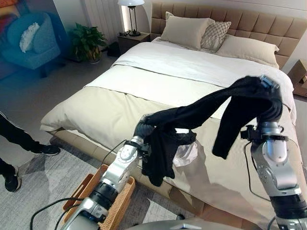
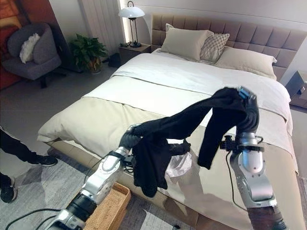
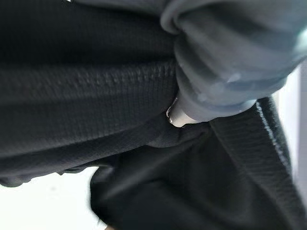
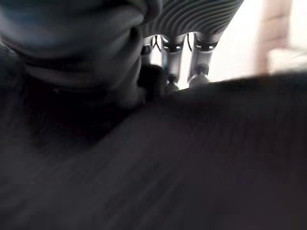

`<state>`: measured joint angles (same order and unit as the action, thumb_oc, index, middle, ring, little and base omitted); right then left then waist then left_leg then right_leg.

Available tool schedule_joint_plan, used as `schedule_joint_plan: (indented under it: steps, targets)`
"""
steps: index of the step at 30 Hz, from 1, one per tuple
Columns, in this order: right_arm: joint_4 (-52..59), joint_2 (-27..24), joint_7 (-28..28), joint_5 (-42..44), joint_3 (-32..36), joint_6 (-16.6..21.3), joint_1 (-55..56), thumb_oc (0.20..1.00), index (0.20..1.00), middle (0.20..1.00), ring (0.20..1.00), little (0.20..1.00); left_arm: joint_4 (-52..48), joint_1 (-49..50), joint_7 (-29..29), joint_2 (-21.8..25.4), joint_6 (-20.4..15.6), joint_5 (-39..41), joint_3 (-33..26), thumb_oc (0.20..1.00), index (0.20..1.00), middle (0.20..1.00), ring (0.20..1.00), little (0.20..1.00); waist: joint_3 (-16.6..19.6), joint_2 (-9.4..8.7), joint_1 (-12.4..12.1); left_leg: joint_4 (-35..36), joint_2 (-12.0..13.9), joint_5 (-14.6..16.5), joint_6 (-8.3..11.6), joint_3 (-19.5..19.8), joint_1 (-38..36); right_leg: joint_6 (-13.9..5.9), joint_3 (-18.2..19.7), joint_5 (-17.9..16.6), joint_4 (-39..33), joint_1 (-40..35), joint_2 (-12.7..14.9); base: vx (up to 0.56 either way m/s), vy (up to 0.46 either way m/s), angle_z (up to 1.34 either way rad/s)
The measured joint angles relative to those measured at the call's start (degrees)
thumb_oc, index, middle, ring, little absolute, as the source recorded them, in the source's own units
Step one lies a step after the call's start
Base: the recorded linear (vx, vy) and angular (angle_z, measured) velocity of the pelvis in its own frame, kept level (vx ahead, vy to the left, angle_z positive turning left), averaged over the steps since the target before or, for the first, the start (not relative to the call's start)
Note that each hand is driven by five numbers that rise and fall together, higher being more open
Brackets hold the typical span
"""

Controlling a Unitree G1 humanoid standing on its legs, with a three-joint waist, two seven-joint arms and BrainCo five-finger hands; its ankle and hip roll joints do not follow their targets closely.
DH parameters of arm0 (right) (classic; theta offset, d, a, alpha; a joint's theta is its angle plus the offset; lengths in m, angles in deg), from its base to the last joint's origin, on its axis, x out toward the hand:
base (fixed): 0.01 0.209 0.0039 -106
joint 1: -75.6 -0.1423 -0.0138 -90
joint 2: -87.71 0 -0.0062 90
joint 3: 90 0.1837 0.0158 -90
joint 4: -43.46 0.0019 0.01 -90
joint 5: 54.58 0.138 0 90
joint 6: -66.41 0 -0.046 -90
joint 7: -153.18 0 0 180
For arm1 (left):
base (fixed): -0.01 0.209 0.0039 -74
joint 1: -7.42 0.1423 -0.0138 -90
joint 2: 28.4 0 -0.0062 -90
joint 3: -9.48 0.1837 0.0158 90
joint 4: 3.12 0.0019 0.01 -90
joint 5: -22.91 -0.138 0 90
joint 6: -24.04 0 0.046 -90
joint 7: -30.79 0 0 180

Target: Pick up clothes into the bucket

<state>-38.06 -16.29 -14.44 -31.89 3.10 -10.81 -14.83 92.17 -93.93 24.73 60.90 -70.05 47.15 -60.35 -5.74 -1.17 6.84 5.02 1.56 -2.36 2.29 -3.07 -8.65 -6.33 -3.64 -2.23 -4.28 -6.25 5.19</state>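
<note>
One black garment (image 1: 201, 112) hangs in the air over the foot of the bed (image 1: 158, 81), strung between both hands. Its long axis runs from about 8 o'clock, low at the left hand (image 1: 142, 128), up to 2 o'clock at the raised right hand (image 1: 268, 103). One loose bunch drops from the left hand, and a second length dangles below the right.

The left hand's fingers seem curled into the cloth, bunching it, with a thumb pressed on the fabric in its wrist view. The right hand's fingers are visible at the top of the draped cloth, but whether they clamp it I cannot tell.

One wicker bucket (image 1: 120, 203) sits on the floor at 6 o'clock from the left hand, just beside the left forearm and well apart from the right hand. The left hand is the nearer one, so the drop likely turns on bringing the garment down and left over the rim.

Counted: one garment, one bucket, two hands. A person (image 1: 14, 139) stands at 9 o'clock.
</note>
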Motion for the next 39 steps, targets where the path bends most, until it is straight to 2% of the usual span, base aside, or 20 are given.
schedule_joint_plan:
  steps: [1,4,11,16,17,18,22,26,31,33,34,35,36,39]
  targets:
    - [-3.2,0.7,-0.4,-0.3,0.4,-1.3,1.5,1.000,1.000,1.000,1.000,1.000,-1.4,0.7,-0.1,0.0,-0.5,0.1,-2.1,0.200,0.200,0.200,0.200,0.200,-0.1,0.17,-0.3,0.0,0.0,0.0,0.00,0.0,0.0,0.05,0.0,0.0,0.0,0.0,0.0,0.03,-0.011,0.00]
    - [-7.8,2.6,-1.3,-0.6,0.7,-3.3,3.5,1.000,1.000,1.000,1.000,1.000,-3.2,1.6,-0.2,-0.2,-1.4,0.2,-6.1,0.200,0.200,0.200,0.200,0.200,-0.3,0.61,-0.5,0.0,0.0,0.1,0.06,0.0,0.0,0.06,0.0,0.0,-0.1,-0.2,0.0,0.00,0.000,0.00]
    - [-18.0,6.0,-4.6,-4.2,0.5,-5.2,5.0,1.000,1.000,1.000,1.000,1.000,-9.2,2.2,-1.6,-0.3,-3.2,2.5,-15.0,0.200,0.200,0.200,0.200,0.200,-0.4,1.03,-1.5,0.0,0.1,0.2,0.31,0.3,-0.8,0.11,-0.5,0.1,-0.8,-1.6,-0.1,0.00,0.000,0.02]
    - [-29.1,8.0,-6.8,-4.2,-2.6,-6.3,5.4,1.000,1.000,1.000,1.000,1.000,-14.0,1.8,-4.3,-0.1,-6.5,4.1,-20.9,0.200,0.200,0.200,0.200,0.200,-0.4,1.17,-1.8,0.0,0.0,0.2,0.30,1.1,-0.7,0.26,-1.3,0.0,-0.8,-1.8,0.1,0.01,0.004,0.07]
    - [-30.3,8.2,-6.9,-4.2,-3.2,-6.3,5.3,1.000,1.000,1.000,1.000,1.000,-14.5,1.6,-4.6,0.0,-6.7,4.1,-21.3,0.219,0.219,0.219,0.219,0.219,-0.4,1.21,-1.8,0.0,0.0,0.2,0.30,1.3,-0.7,0.26,-1.5,0.0,-0.8,-1.9,0.1,0.00,0.010,0.14]
    - [-32.7,8.7,-7.2,-4.1,-3.9,-6.4,5.3,1.000,1.000,1.000,1.000,1.000,-15.3,1.1,-5.2,0.1,-7.0,4.1,-21.9,0.275,0.275,0.275,0.275,0.275,-0.3,1.17,-1.9,0.0,0.0,0.2,0.30,1.6,-0.8,0.27,-1.7,0.0,-0.8,-2.1,0.1,0.02,0.008,0.10]
    - [-48.0,9.4,-9.5,-4.3,-6.8,-6.6,3.6,1.000,1.000,1.000,1.000,1.000,-15.5,-1.6,-6.1,3.5,-8.7,4.0,-23.2,0.200,0.200,0.200,0.200,0.200,-0.2,1.44,-3.6,0.0,0.0,0.2,0.33,2.0,-0.8,0.40,-2.2,0.1,-0.8,-2.5,0.1,-0.01,0.003,0.06]
    - [-57.8,10.8,-10.8,-5.9,-9.4,-7.4,3.7,1.000,1.000,1.000,1.000,1.000,-17.8,-2.3,-7.4,6.1,-10.4,3.9,-26.8,0.200,0.200,0.200,0.200,0.200,0.0,1.67,-3.5,0.0,0.0,0.2,0.32,3.0,-0.7,0.45,-3.2,0.3,-0.8,-2.7,0.1,0.01,0.005,0.12]
    - [-68.7,12.8,-12.2,-6.8,-9.9,-7.7,4.3,1.000,1.000,1.000,1.000,1.000,-19.9,-5.1,-8.2,10.1,-12.4,3.5,-27.4,0.200,0.200,0.200,0.200,0.200,0.2,2.19,-4.7,0.0,-0.1,0.2,0.33,3.4,-0.5,0.46,-3.7,0.3,-0.8,-2.8,0.2,-0.01,0.007,0.06]
    - [-69.0,13.4,-12.3,-6.8,-9.9,-7.8,5.7,1.000,1.000,1.000,1.000,1.000,-20.2,-5.6,-8.9,11.4,-13.8,3.5,-29.2,0.332,0.332,0.332,0.332,0.332,0.5,2.55,-4.6,0.0,-0.1,0.2,0.34,3.9,-0.1,0.42,-4.1,0.4,-0.8,-2.7,0.2,-0.01,0.010,0.11]
    - [-69.3,13.5,-12.3,-7.0,-9.9,-7.7,6.3,1.000,1.000,1.000,1.000,1.000,-20.3,-5.9,-9.5,11.4,-14.3,3.4,-29.8,0.344,0.344,0.344,0.344,0.344,0.5,2.73,-4.5,0.0,-0.2,0.2,0.34,4.1,0.1,0.42,-4.4,0.4,-0.8,-2.6,0.3,0.00,0.011,0.13]
    - [-70.7,13.6,-12.3,-8.2,-10.1,-7.5,7.0,1.000,1.000,1.000,1.000,1.000,-21.3,-5.9,-10.3,11.9,-14.8,3.2,-30.8,0.310,0.310,0.310,0.310,0.310,0.6,2.92,-4.5,0.0,-0.3,0.2,0.36,4.3,0.4,0.42,-4.7,0.4,-0.8,-2.6,0.4,0.00,0.006,0.10]
    - [-71.1,13.6,-12.2,-9.1,-10.1,-7.4,7.2,1.000,1.000,1.000,1.000,1.000,-21.3,-5.5,-10.6,13.2,-15.1,2.1,-31.1,0.200,0.200,0.200,0.200,0.200,0.5,3.00,-4.5,0.0,-0.3,0.1,0.35,4.5,0.4,0.42,-4.8,0.4,-0.8,-2.6,0.4,0.00,0.003,0.08]
    - [-72.1,13.3,-12.2,-12.0,-10.6,-7.4,8.8,1.000,1.000,1.000,1.000,1.000,-21.3,-4.8,-12.2,16.9,-16.3,-0.7,-35.5,0.200,0.200,0.200,0.200,0.200,0.5,3.08,-4.8,0.0,-0.3,0.2,0.40,4.8,0.4,0.43,-5.0,0.6,-0.8,-2.6,0.4,0.00,-0.001,0.06]
